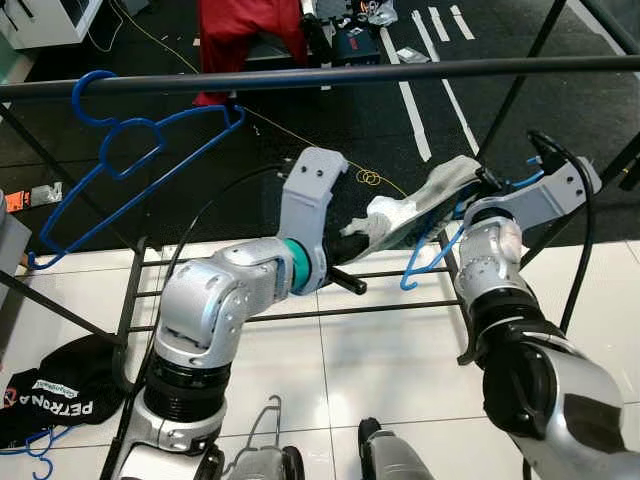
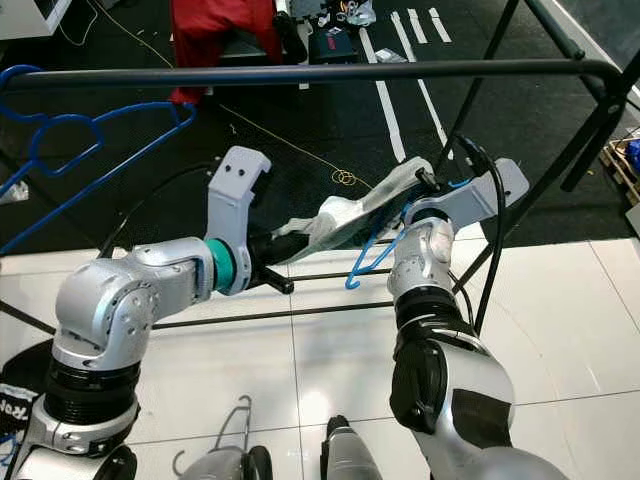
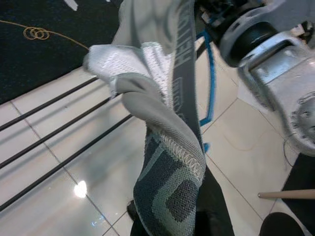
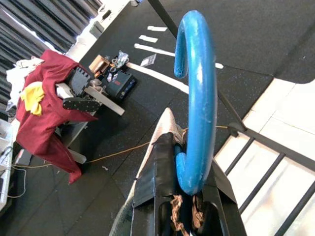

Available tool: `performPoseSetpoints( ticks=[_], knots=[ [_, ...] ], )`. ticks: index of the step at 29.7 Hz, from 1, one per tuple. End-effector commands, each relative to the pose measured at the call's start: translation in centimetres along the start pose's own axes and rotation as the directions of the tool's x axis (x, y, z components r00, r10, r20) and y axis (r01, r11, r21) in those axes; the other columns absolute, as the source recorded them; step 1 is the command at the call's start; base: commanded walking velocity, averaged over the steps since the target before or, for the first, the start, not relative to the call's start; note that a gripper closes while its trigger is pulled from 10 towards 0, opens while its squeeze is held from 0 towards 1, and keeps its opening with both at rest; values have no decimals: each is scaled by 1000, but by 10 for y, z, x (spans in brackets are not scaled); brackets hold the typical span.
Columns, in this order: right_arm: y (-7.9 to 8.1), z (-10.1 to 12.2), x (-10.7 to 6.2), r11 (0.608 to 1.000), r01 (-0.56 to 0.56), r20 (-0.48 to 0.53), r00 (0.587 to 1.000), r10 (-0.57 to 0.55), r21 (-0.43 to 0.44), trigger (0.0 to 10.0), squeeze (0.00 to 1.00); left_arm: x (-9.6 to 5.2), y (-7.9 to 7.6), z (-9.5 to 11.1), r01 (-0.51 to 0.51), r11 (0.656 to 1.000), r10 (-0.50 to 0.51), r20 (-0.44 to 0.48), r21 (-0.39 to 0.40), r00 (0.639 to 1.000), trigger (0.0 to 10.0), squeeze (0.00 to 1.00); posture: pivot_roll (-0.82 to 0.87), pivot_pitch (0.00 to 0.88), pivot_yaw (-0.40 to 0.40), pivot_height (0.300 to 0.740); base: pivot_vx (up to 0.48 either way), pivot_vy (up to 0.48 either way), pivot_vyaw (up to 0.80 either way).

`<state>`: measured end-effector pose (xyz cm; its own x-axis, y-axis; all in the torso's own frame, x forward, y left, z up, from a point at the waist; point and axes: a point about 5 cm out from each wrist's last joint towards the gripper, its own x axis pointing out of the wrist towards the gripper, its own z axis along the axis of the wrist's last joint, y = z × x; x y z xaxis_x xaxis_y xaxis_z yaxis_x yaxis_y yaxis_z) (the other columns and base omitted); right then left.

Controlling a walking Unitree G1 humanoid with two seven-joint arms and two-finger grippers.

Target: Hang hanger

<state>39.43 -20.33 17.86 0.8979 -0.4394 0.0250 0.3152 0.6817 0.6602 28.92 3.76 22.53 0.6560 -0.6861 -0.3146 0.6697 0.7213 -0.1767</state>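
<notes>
Below the black rail (image 1: 330, 73), we hold a blue hanger (image 4: 197, 103) draped with a grey-and-white garment (image 1: 415, 210). Our right claw (image 4: 189, 196) is clenched on the base of the hanger's hook, which rises straight out of it. Our left claw (image 3: 197, 216) grips the garment's loose end. The hanger looks light, stiff and slippery, best held at the neck; the cloth is limp. Another blue hanger (image 1: 120, 165) already hangs from the rail.
</notes>
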Motion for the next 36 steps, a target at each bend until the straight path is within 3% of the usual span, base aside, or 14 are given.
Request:
performPoseSetpoints(
  ticks=[1,6,9,16,21,30,31,32,33,34,36],
  knots=[
    [0,-1,0,999,12,-3,1000,-12,34,10000,0,-1,-7,-2,34,999,-34,-12,-3,999,10000,0,-36,157,82,740,0,0,0],
    [1,0,0,994,41,-11,999,-40,105,10000,0,-3,-14,-4,82,997,-82,-41,-14,996,10000,0,-35,158,80,740,0,0,0],
    [2,3,1,993,56,12,998,-57,106,10000,0,-3,-17,-6,100,995,-101,-59,-20,993,10000,0,-35,160,78,740,0,0,0],
    [-6,22,3,971,221,139,963,-233,94,10000,0,1,-40,-5,227,969,-237,-94,-99,967,10000,0,-22,170,83,740,0,0,0],
    [-7,23,3,955,269,130,950,-284,124,10000,0,1,-48,-9,268,959,-278,-125,-91,953,10000,0,-23,173,78,740,0,0,0],
    [-5,26,3,940,305,144,934,-326,151,10000,0,2,-62,-18,314,937,-335,-144,-150,931,10000,0,-23,177,75,740,0,0,0],
    [20,12,4,972,104,40,993,-115,208,10000,0,6,-54,-18,258,958,-274,-129,-128,953,10000,0,-28,172,76,740,0,0,0],
    [20,12,4,972,104,40,993,-115,208,10000,0,6,-54,-18,258,958,-274,-129,-128,953,10000,0,-28,172,76,740,0,0,0],
    [34,2,1,975,-11,-13,1000,14,220,10000,0,6,-45,-19,203,975,-213,-132,-89,968,10000,0,-27,172,74,740,0,0,0],
    [34,2,1,975,-11,-13,1000,14,220,10000,0,6,-45,-19,203,975,-213,-132,-89,968,10000,0,-27,172,74,740,0,0,0],
    [49,-14,-6,971,-156,-91,980,175,181,10000,0,4,-28,-22,123,992,-125,-140,-18,982,10000,0,-30,170,73,740,0,0,0]
  ],
)
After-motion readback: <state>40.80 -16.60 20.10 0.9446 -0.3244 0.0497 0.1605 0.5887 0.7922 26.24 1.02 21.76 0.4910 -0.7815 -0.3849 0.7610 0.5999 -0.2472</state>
